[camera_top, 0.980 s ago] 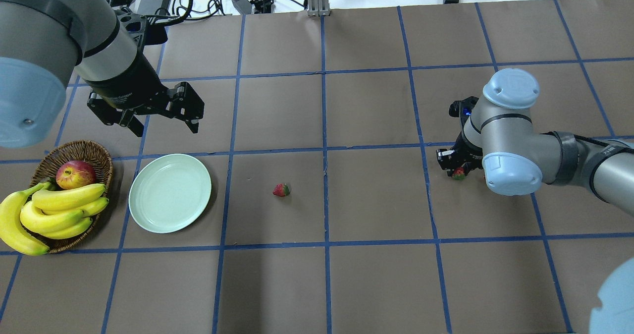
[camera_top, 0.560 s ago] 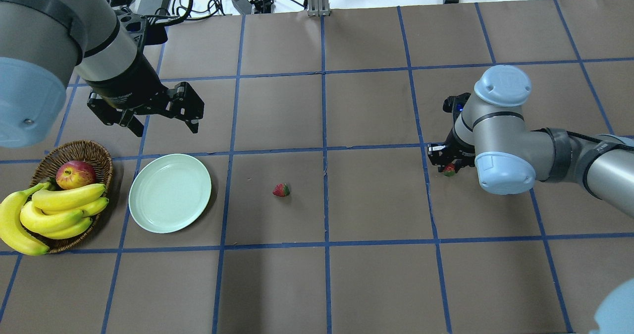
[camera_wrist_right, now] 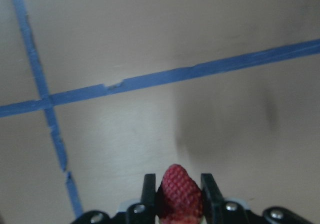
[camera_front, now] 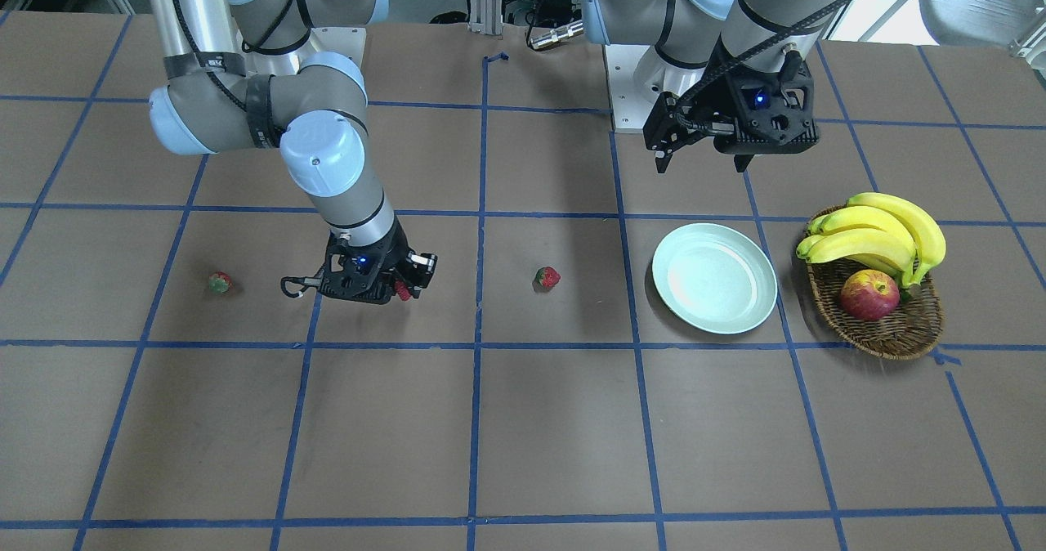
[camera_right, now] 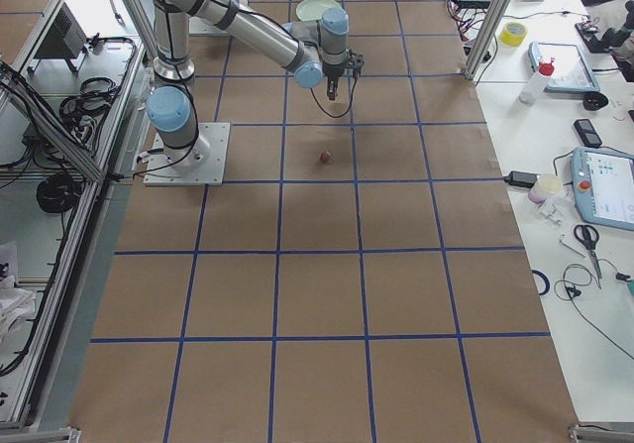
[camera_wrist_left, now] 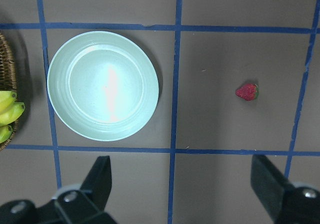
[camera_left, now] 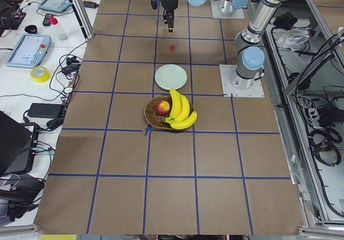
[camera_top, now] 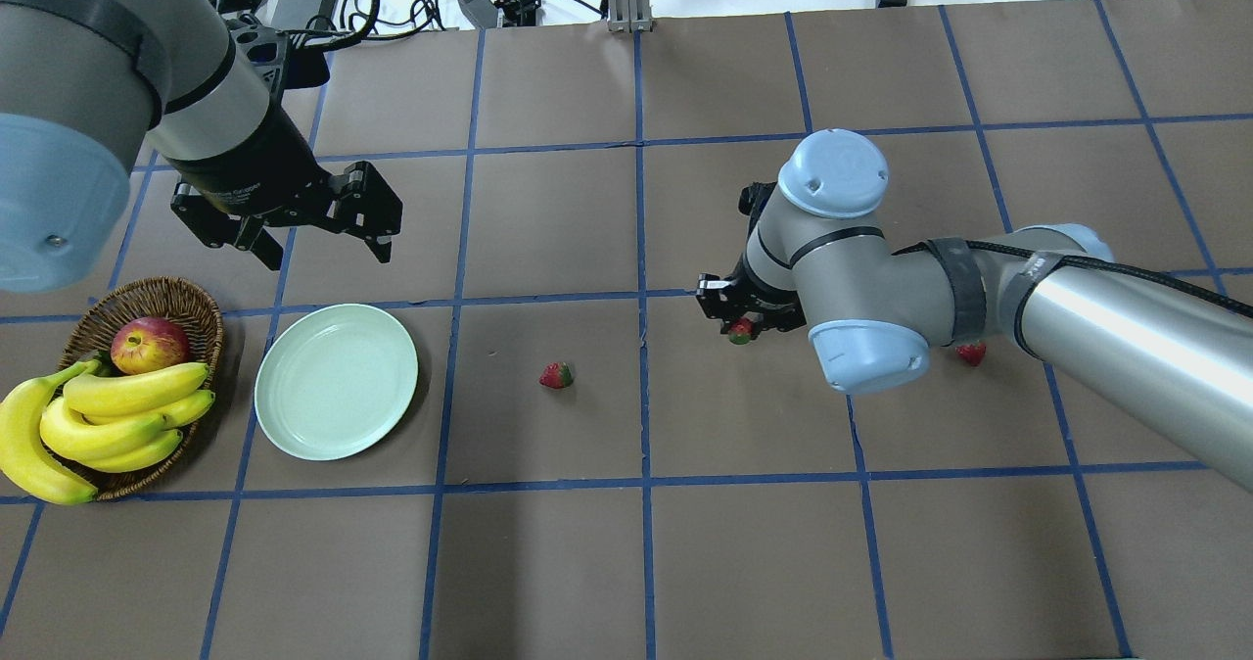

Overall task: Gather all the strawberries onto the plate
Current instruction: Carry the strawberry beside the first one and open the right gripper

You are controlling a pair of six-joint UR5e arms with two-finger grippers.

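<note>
Grip on the held strawberry (camera_top: 741,333) comes from the right gripper (camera_top: 741,327), whose fingers (camera_wrist_right: 148,191) are closed narrow on the fruit's two sides. The right wrist view shows the red tip poking out between them, off the table (camera_top: 744,562), with a line of blue tape (camera_wrist_right: 200,71) below. This gripper hangs just right of the table's middle.

The middle strawberry (camera_top: 556,376) lies on the table left of the held one. It sits in the square just right of the plate (camera_top: 336,382), with a tape line between them. The right strawberry (camera_top: 971,353) lies on the table well to the right, beside the right arm in the overhead view. In the front view it looks duller, with some green. Neither touches the plate.

The left gripper (camera_top: 325,252) hangs high over the plate's part of the table, its fingers spread wide and holding nothing. Its wrist view looks straight down on the plate and the middle strawberry.

Just left of the plate stands a basket (camera_top: 201,303). It holds an apple (camera_top: 149,344) at its far end and bananas (camera_top: 108,415) across the near end, their tips past the left rim.
</note>
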